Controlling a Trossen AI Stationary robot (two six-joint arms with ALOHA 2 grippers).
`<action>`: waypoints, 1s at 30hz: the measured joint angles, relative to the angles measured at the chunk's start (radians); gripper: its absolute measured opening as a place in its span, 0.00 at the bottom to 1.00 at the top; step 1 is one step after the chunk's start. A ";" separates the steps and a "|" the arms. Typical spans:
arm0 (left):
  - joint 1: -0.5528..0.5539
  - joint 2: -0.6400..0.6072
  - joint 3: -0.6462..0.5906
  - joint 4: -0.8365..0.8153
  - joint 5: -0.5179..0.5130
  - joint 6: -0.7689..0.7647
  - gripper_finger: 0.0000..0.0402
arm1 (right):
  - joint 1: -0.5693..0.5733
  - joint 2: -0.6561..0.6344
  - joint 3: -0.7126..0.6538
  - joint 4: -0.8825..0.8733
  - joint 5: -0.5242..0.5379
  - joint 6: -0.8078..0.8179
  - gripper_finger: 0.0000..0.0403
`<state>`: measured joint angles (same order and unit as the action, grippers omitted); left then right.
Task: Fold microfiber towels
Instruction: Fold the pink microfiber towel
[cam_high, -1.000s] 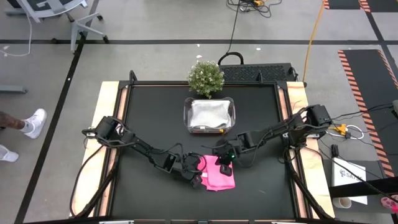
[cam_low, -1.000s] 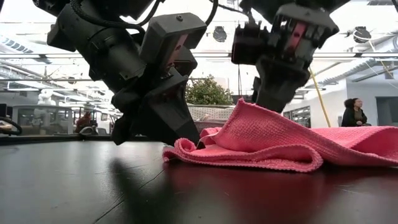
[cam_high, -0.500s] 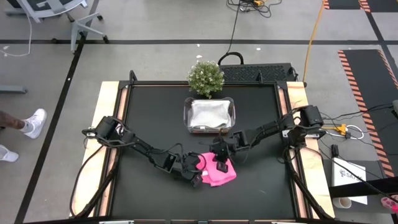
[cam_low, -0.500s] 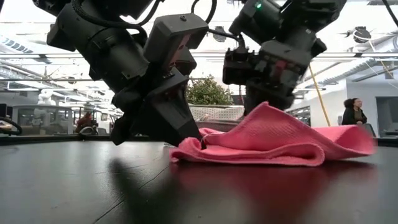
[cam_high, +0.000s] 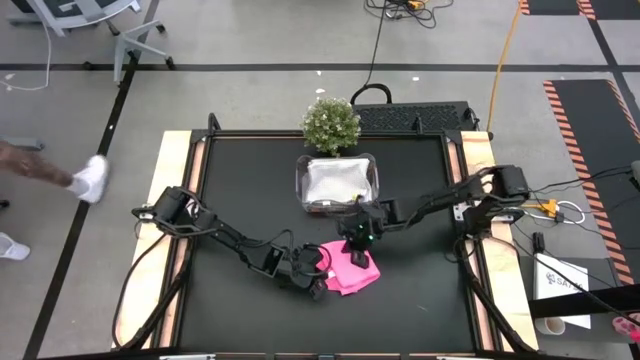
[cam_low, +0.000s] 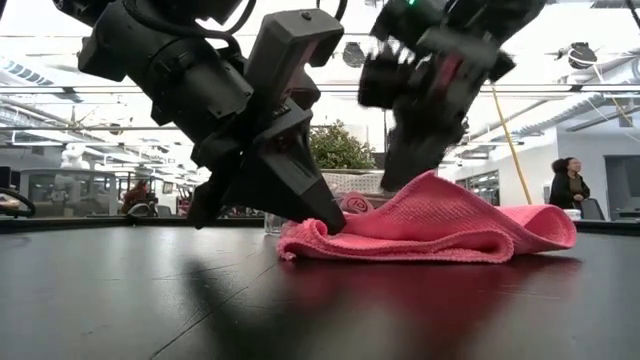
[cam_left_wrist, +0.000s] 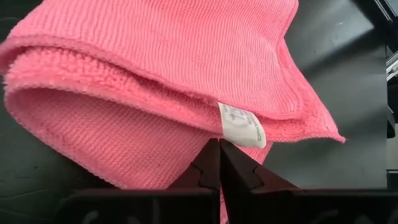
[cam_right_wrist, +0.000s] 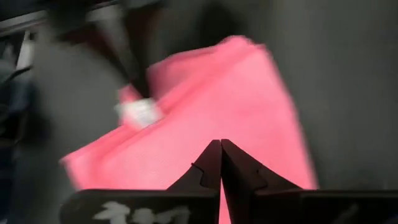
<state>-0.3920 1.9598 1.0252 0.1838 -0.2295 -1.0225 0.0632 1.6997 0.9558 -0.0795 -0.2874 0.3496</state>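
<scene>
Between both arms, the pink towel (cam_high: 352, 272) lies folded, left gripper (cam_high: 322, 284) closed against it and right gripper (cam_high: 358, 252) closed above it

You're looking at two black arms, each a chain of boxy, angular links with dark cables looping alongside the joints. Your left arm (cam_high: 215, 232) runs in matte black blocks, with a slack cable curling off its base. Your right arm (cam_high: 440, 208) matches it, and a small green light glows on its wrist housing. From table height, your left gripper (cam_low: 335, 225) tapers to a sharp dark wedge under a square grey-black housing with a reddish strip set into its face. Your right gripper (cam_low: 398, 180) carries the same reddish strip. Both wrist cameras show two dark, smooth fingers (cam_left_wrist: 208, 165) narrowing to points.
</scene>
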 joint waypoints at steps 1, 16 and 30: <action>0.000 0.000 0.000 -0.003 0.000 0.000 0.01 | 0.013 -0.022 0.000 -0.014 0.003 -0.011 0.00; -0.018 -0.030 0.053 -0.060 -0.012 0.199 0.01 | 0.227 -0.205 0.000 -0.105 0.261 -0.186 0.00; 0.014 -0.033 0.496 -0.643 -0.021 0.674 0.07 | 0.224 -0.273 0.000 -0.371 0.330 -0.147 0.00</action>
<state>-0.3781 1.9265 1.5214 -0.4596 -0.2503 -0.3487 0.2874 1.4269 0.9558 -0.4501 0.0430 0.2023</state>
